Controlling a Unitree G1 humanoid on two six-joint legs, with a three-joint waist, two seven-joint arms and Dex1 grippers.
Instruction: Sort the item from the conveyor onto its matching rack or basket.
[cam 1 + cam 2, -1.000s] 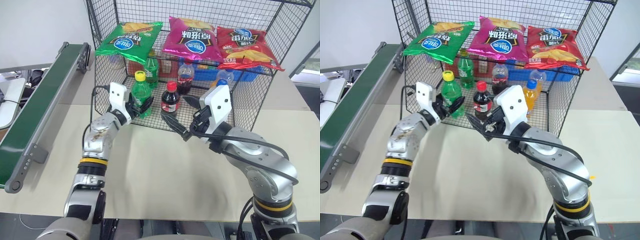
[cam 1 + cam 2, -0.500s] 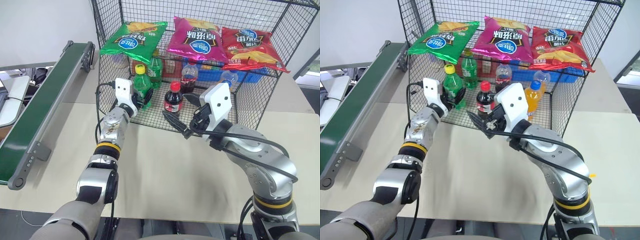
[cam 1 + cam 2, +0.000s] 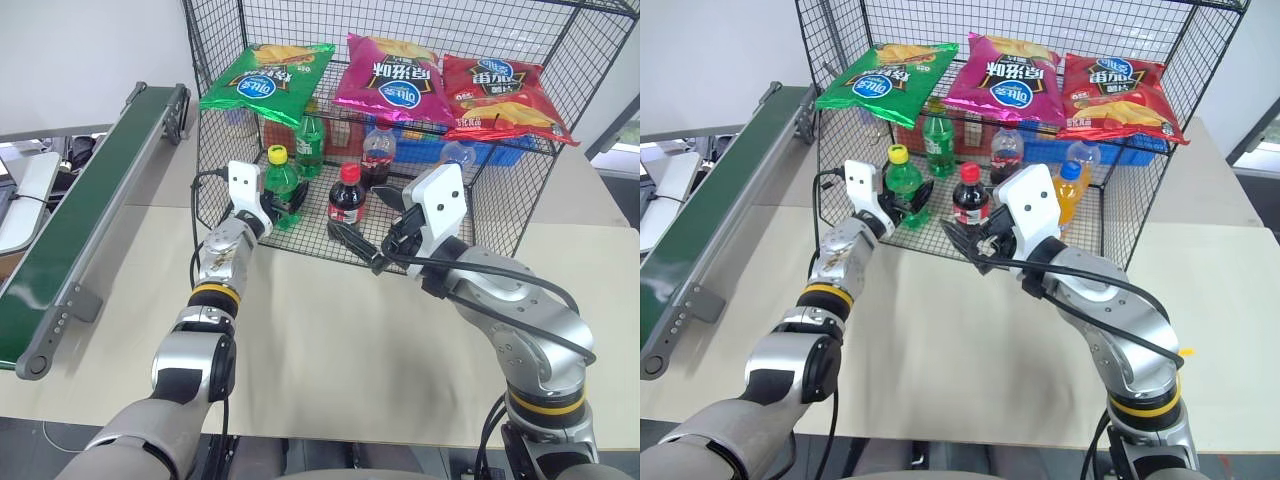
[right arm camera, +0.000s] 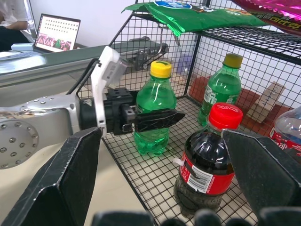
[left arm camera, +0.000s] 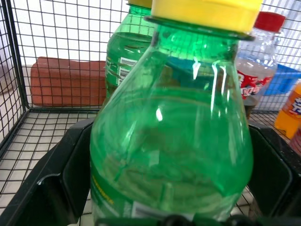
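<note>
The small green bottle is standing upright, yellow cap on top, long axis straight up and down, label wrapped round the lower half. It sits on the wire floor of the black mesh cage, at the front left corner just inside the open front. In the right wrist view its base is flat on the mesh.

The left tool has its fingers either side of the bottle, and in the left wrist view the black fingers stand a bit off the plastic, so it looks spread open round it rather than squeezing. The right tool hangs in front of the cage with its fingers wide apart and nothing in them, pointing at the cola bottle with the red cap.

Compared with a second ago, the bottle was already between the left tool's fingers at the cage's front edge; now the fingers have opened wider. The right arm hasn't really budged.

Everything's on a pale beige worktop. The dark green conveyor runs along the left with grey rails. On top of the cage lie three crisp bags, green, pink and red. White wall behind, and a laptop shows in the right wrist view.
</note>
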